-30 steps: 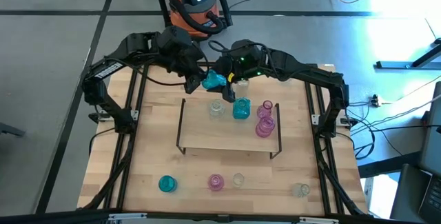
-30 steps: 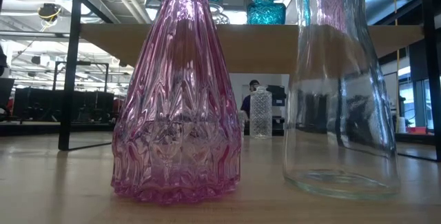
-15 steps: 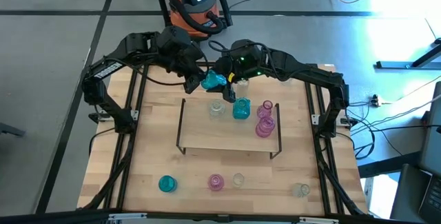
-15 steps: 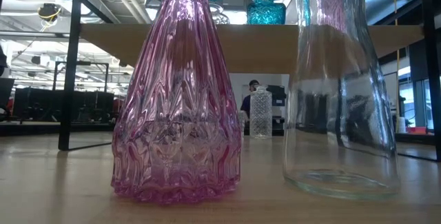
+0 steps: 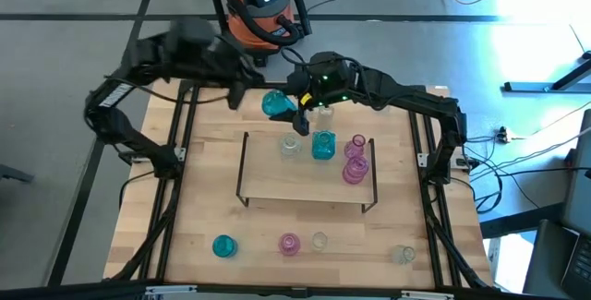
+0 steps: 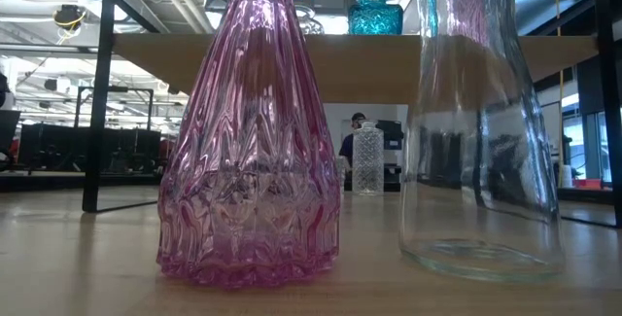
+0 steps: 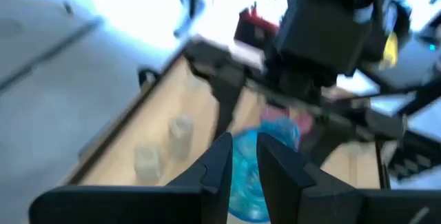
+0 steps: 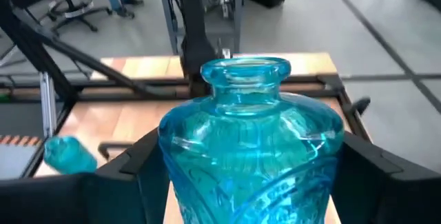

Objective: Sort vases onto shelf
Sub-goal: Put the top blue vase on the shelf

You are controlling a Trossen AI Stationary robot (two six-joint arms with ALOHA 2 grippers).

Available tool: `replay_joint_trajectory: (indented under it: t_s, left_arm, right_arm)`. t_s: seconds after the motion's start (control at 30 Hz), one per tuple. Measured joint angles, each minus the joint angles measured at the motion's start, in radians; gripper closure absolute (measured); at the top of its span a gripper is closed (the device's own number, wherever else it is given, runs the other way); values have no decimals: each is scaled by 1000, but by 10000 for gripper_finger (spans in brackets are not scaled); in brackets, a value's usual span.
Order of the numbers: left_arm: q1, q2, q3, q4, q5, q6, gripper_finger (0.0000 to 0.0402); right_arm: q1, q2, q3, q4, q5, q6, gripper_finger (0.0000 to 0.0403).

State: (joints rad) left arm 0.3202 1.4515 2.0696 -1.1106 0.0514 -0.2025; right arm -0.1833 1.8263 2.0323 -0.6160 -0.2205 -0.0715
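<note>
We have the round teal-blue glass vase [image 5: 275,104] in the right tool [image 5: 294,106], whose two dark fingers clasp its belly from either side, neck upward, in the air just behind the back edge of the low light-wood shelf on its thin dark wire frame [image 5: 277,180]. The right wrist view shows the same vase [image 8: 251,151] filling the gap between the fingers. The left tool [image 7: 242,165] hangs near it with its fingers close together and only a narrow gap between them, holding nothing; the left arm is over the bench's far left corner.

We judge this vase light but hard, smooth and brittle: it will not give under pressure, and its patterned glass could slip if squeezed on the curve. The widest part of the belly, where we hold it, seems the safest place; the narrow neck would let it swing.

On the shelf stand a clear glass vase [image 5: 290,146], a squarish teal vase [image 5: 323,146] and two pink vases [image 5: 354,162]. We should set ours down gently in a free spot, apart from these, since glass knocking glass may chip.
</note>
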Motion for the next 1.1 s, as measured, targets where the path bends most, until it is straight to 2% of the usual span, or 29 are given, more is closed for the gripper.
replay_joint_trajectory:
  t_s: [0.2,0.4,0.57,0.7,0.87,1.1]
  left_arm:
    - [7,-47,-1,80,-62,3,335]
    - [9,-91,0,63,-188,10,336]
    - [9,-104,-1,10,-225,31,341]
    - [10,-107,-1,-49,-269,61,345]
    - [10,-103,-2,-71,-272,105,347]
    - [48,-102,-2,-63,-271,193,345]
  right_arm:
    - [1,-4,1,96,-1,50,132]
    - [1,-36,1,237,8,120,132]
    - [14,-90,1,240,28,143,132]
    - [63,-125,1,169,49,146,132]
    - [180,-152,1,43,209,172,132]
    - [372,-192,1,-55,701,287,132]
